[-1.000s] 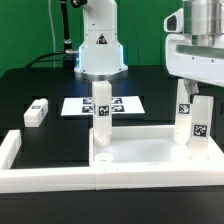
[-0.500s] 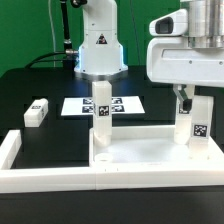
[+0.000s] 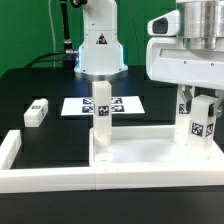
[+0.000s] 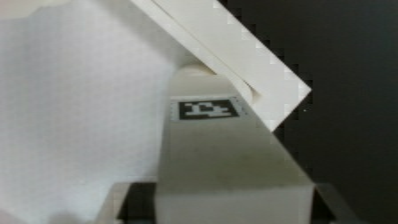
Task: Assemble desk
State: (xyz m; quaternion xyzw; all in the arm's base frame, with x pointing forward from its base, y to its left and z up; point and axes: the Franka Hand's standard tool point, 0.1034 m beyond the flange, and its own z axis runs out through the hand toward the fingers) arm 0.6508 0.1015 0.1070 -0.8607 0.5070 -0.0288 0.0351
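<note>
The white tabletop (image 3: 140, 150) lies with its raised rim up at the front of the black table. One white leg (image 3: 101, 115) stands upright at its corner on the exterior view's left. My gripper (image 3: 201, 100) is shut on a second tagged leg (image 3: 203, 124), which stands at the corner on the exterior view's right. In the wrist view the gripper (image 4: 222, 205) holds this leg (image 4: 222, 150) between dark fingers (image 4: 134, 205), over the tabletop (image 4: 71, 90) by its rim (image 4: 222, 50). A third leg (image 3: 37, 111) lies loose on the table.
The marker board (image 3: 125, 103) lies behind the tabletop, in front of the robot base (image 3: 99, 50). White border bars run along the front (image 3: 60, 180), against the tabletop, and up the exterior view's left side (image 3: 9, 148), clear of it.
My wrist has turned and its white body has swung further into view from the exterior view's right. The held leg has turned with it, its tag now at a slant.
</note>
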